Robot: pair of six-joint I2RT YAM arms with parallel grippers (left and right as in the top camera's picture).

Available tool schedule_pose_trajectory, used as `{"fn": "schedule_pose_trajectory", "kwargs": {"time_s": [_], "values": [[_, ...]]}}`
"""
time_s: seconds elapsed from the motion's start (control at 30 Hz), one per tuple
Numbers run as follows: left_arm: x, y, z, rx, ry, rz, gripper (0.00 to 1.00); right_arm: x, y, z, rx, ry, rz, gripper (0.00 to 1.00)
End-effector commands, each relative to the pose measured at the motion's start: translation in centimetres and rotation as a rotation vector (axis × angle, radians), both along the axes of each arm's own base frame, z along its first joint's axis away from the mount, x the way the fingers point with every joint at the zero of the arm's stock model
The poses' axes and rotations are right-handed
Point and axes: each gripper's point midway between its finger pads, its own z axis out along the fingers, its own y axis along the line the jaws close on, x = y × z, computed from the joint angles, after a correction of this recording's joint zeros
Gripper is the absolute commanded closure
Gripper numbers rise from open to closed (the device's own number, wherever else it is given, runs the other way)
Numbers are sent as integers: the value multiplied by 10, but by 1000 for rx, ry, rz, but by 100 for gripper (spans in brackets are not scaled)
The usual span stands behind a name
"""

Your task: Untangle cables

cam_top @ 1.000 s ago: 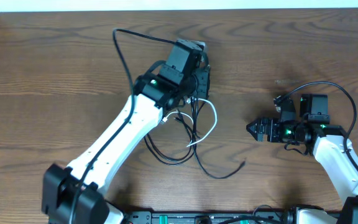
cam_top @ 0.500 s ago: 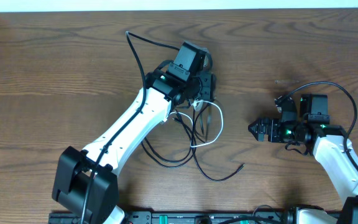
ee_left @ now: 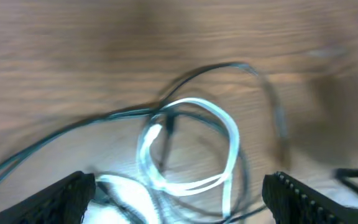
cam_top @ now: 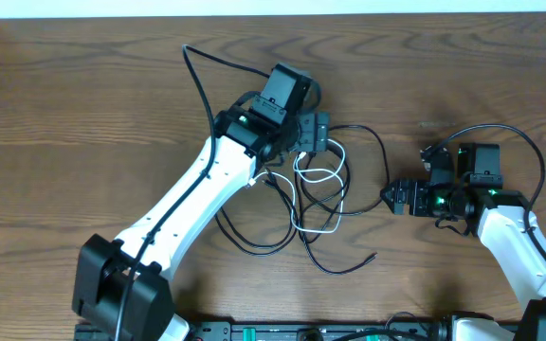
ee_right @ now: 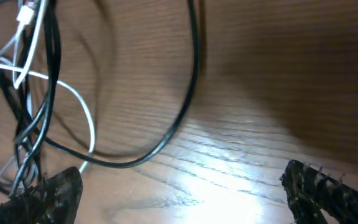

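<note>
The cables lie in a loose tangle on the wooden table. In the overhead view the white cable (cam_top: 319, 178) forms loops among the black cables (cam_top: 297, 227). One black loop (cam_top: 384, 159) reaches out toward the right. My left gripper (cam_top: 318, 134) hovers over the top of the tangle, open and holding nothing. The left wrist view is blurred and shows the white cable (ee_left: 191, 146) and a black cable (ee_left: 253, 71) on the table below my left gripper (ee_left: 179, 205). My right gripper (cam_top: 385, 197) stands open just right of the tangle. In its own view my right gripper (ee_right: 185, 199) has bare wood between the fingers, with the black loop (ee_right: 191, 87) ahead.
A black strand (cam_top: 195, 71) loops toward the front left of the tangle. A loose black plug end (cam_top: 372, 254) lies toward the front. Thicker black wires (cam_top: 524, 142) arc over the right arm. The table's far edge (cam_top: 273, 13) meets a white wall.
My left gripper has opened and let go of the cables. They dropped and spread out, and a black loop now reaches toward the right gripper. The right arm has not moved.
</note>
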Motion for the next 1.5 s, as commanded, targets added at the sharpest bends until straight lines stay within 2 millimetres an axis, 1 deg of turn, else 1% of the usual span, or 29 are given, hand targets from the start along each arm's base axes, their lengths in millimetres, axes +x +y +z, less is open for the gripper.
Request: {"fn": "schedule_pose_trajectory", "kwargs": {"time_s": [0.0,0.03,0.07,0.2,0.3,0.57,0.8,0.87,0.9,1.0,1.03,1.1,1.17,1.23,1.3,1.33,1.4,1.47], "values": [[6,46,5,168,-30,143,9,1,-12,-6,-48,25,-68,1],[1,56,1,205,-5,171,10,1,-12,-6,-50,26,-71,1],[-8,72,-6,256,44,200,9,1,-12,-6,-49,26,-71,1],[-29,99,-27,325,163,231,9,1,-12,-6,-49,27,-71,1],[-43,114,-42,367,234,246,9,0,-12,-7,-49,29,-71,1],[-59,123,-69,403,295,254,9,-2,-12,-8,-49,35,-70,1],[-59,123,-85,387,289,282,9,-2,-12,-8,-48,35,-70,1],[-58,122,-92,382,282,283,11,-1,-12,-8,-48,33,-71,1],[-59,123,-95,380,282,284,18,-1,-12,-8,-49,31,-71,1],[-66,124,-109,375,296,308,26,-1,-12,-8,-49,30,-71,1],[-68,125,-114,378,299,306,31,-1,-12,-8,-49,30,-71,1],[-71,126,-122,379,301,306,36,-1,-12,-8,-49,31,-71,1],[-72,127,-129,374,294,306,45,-1,-12,-8,-48,31,-71,1],[-70,125,-133,363,279,308,61,-1,-12,-7,-49,30,-71,1],[-65,123,-135,347,258,310,85,0,-12,-7,-49,28,-71,1],[-61,121,-135,334,241,312,92,0,-12,-7,-49,28,-71,1],[-54,115,-133,306,217,311,92,0,-12,-7,-49,28,-70,1],[-49,101,-130,238,217,277,92,0,-12,-7,-49,28,-70,1]]}}
